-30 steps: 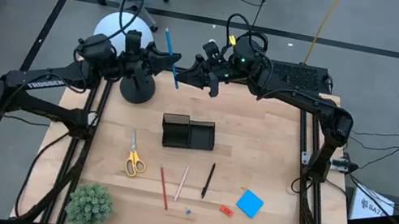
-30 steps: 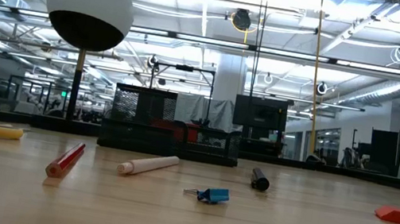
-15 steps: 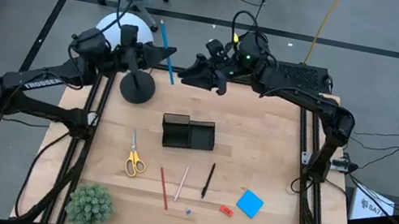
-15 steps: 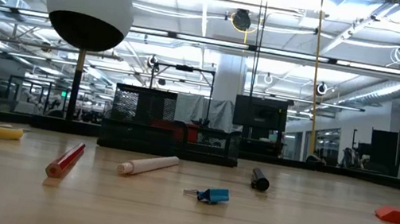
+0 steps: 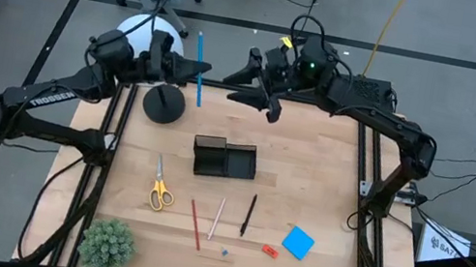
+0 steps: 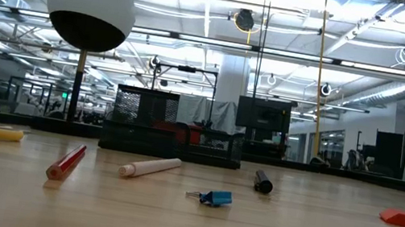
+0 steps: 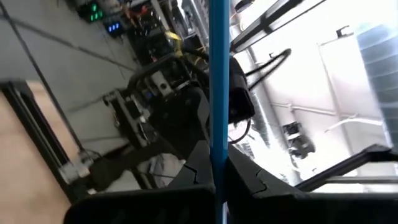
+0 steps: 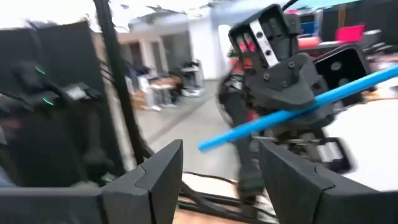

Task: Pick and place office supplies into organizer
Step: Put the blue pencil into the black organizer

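Here we see, from the left, the plant point(image 5: 106, 244) at the near table point(image 5: 311, 166) corner and the lamp point(image 5: 162, 101) at the far edge. The left end effector point(image 5: 192, 69) hovers there, clenched on a blue pen point(image 5: 198, 68). Scissors point(image 5: 158, 189), red pencil point(image 5: 194, 224), pale pencil point(image 5: 216, 218) and black pen point(image 5: 248, 214) lie near the organizer point(image 5: 225, 159), mid-table. The right end effector point(image 5: 251, 85), fingers spread and empty, faces the pen. The note pad point(image 5: 298, 242) lies rightmost.
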Motion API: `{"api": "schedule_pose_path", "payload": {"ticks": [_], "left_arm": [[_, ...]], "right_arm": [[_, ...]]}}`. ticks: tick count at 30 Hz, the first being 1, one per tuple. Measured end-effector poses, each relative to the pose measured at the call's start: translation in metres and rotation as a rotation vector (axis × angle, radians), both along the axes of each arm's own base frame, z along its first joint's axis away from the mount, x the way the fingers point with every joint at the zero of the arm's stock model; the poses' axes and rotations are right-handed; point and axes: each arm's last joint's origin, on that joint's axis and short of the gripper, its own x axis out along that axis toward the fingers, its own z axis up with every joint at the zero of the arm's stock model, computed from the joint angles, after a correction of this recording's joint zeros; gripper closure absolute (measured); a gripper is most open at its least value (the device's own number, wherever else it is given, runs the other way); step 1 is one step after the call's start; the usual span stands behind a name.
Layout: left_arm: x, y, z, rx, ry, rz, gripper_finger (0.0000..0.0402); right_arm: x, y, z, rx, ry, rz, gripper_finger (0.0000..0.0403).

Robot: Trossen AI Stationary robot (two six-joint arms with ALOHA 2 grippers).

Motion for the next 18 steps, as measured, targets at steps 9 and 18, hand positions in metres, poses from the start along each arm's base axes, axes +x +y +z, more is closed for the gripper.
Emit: {"api": "schedule_pose_path", "payload": {"ticks": [9,18], "left_arm": [[-0.002,0.003,0.0,-0.121,-0.009,-0.057,0.0401],[0.002,0.004,-0.002,-0.224,-0.004,-0.108,0.0401]], "right_arm": [[-0.011,0.033,0.005,-0.4,0.026,-0.252,0.0206],[-0.009,0.066,0.005,-0.732,0.054,-0.435,0.0206]]}}
